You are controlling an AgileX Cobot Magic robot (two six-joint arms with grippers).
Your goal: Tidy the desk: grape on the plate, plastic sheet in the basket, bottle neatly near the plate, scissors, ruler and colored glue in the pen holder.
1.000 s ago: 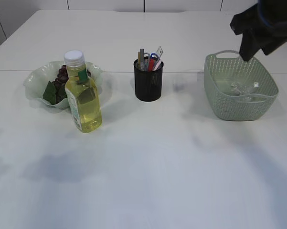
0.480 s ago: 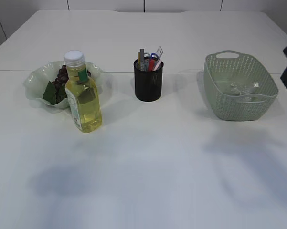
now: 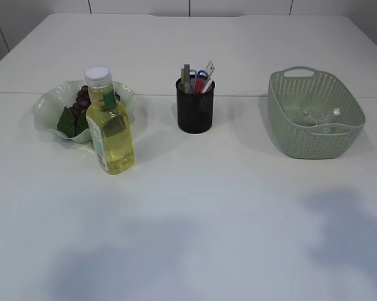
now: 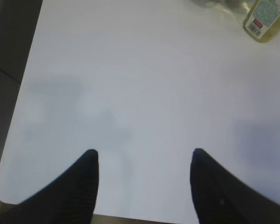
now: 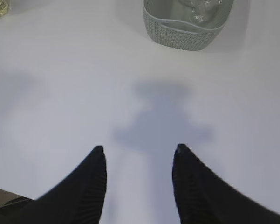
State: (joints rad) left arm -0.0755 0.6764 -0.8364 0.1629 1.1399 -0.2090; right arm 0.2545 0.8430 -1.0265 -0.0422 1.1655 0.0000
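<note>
My right gripper [image 5: 137,149] has pulled clear of the basket [image 3: 282,128], jaws spread and empty like the left gripper [image 4: 142,156], leaving the plastic sheet [image 3: 318,117] inside, so I judge tidying done.

White table [image 3: 207,207] — perhaps panelled wall [image 3: 188,6]

Bright, even overhead light on the white table [image 3: 194,207], soft grey arm shadows along its near edge and beneath both wrist cameras, faint sheen on the bottle [image 3: 111,135], exterior view sharp, wrist views softer, the dark fingers [image 4: 81,186] blurred.
</note>
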